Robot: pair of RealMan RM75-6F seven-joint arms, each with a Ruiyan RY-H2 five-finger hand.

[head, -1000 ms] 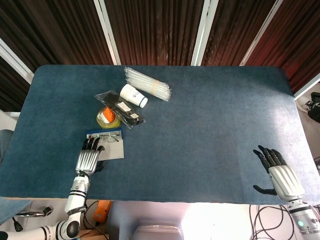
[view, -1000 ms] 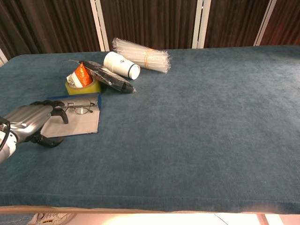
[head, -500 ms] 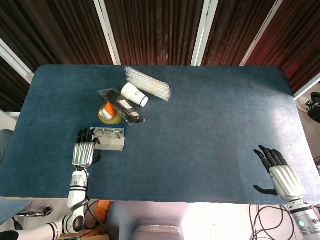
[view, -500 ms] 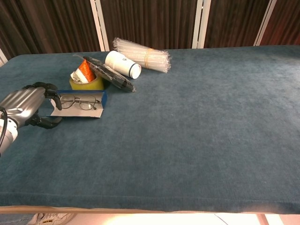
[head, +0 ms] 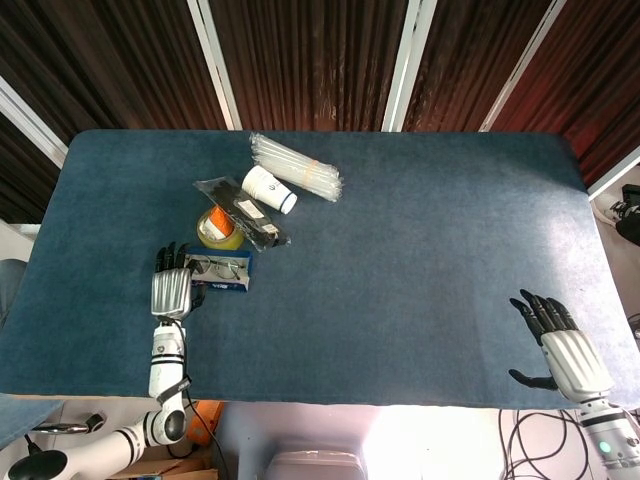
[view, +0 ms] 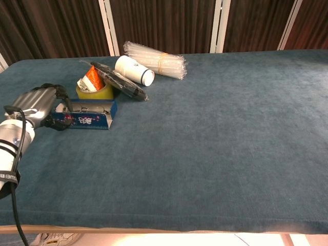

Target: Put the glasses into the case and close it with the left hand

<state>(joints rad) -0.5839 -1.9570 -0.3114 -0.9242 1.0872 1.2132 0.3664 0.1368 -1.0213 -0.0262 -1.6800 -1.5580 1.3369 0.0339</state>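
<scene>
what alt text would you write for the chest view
The robot's left hand rests against the end of a blue glasses case, its front flap raised, glasses inside, on a blue table. Behind: tape roll, paper cup, straws.

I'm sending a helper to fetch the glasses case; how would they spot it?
Look at the table's left side, just in front of the yellow tape roll. The glasses case is the flat blue box beside the left hand, its patterned flap half raised, unlike the round neighbours.

Head view: high above, looking almost straight down on the whole bench [head: 420, 260], far off. Chest view: low at the near edge, facing across the bench [view: 220, 133] toward 12 o'clock, nearer. Both share roughly the 10 o'clock clutter, seemingly the same.
</scene>
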